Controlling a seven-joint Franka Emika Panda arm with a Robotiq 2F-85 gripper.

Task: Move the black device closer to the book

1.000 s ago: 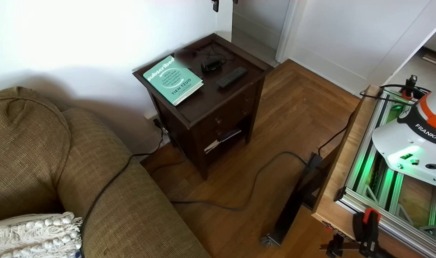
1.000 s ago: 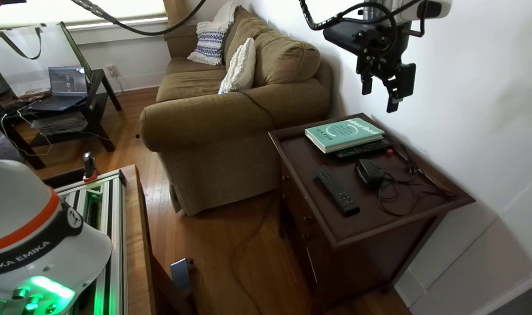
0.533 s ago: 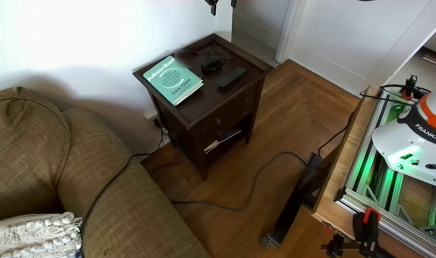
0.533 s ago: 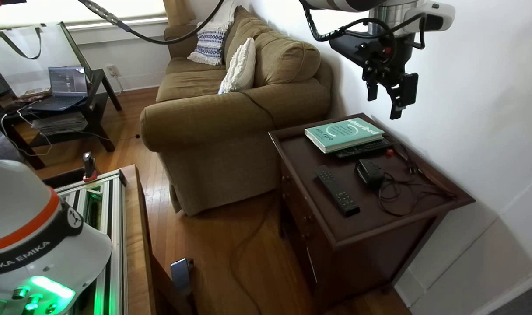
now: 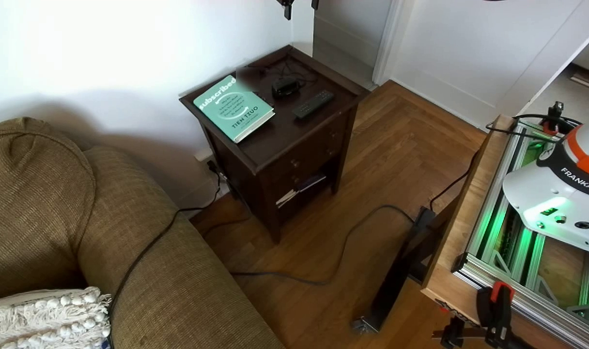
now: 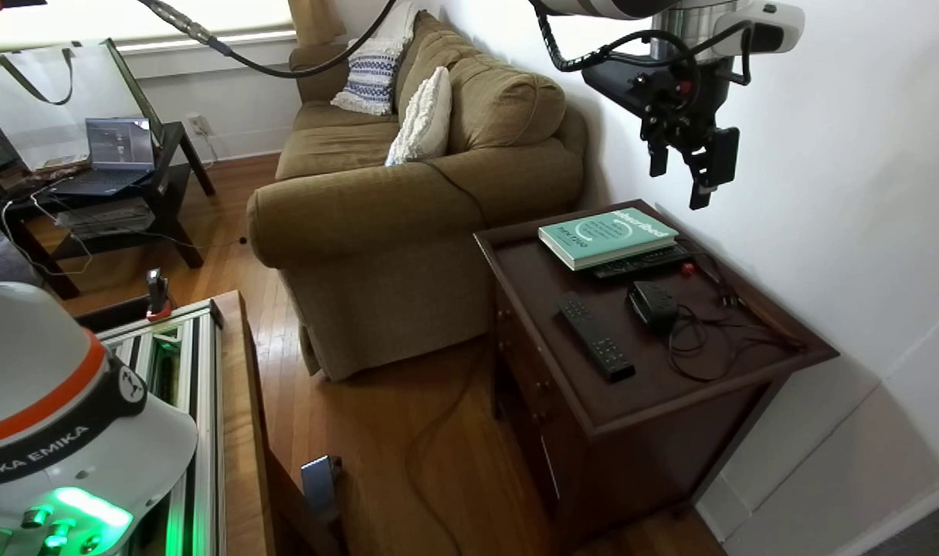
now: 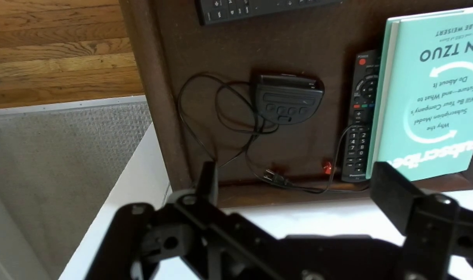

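Note:
The black device, a small box with buttons and a cord [image 7: 288, 102], lies on the dark brown side table. It also shows in both exterior views [image 5: 285, 87] [image 6: 655, 306]. The teal book [image 7: 435, 101] lies flat on the same table, apart from the device, also in both exterior views [image 5: 234, 109] [image 6: 608, 235]. My gripper [image 7: 295, 168] is open with nothing between its fingers. In an exterior view the gripper [image 6: 679, 185] hangs well above the table's wall side. Only its fingertips [image 5: 302, 7] show at the top edge in an exterior view.
A black remote [image 6: 595, 337] lies near the table's front edge. Another remote [image 7: 361, 116] lies along the book, between it and the device. The device's cord [image 7: 193, 132] is looped beside it. A small red object [image 7: 328, 167] sits near the table's raised rim [image 7: 236, 194], by the wall.
My gripper has come down a little toward the table since one second ago and is nearly still over the last half second. The device and the book have not moved.

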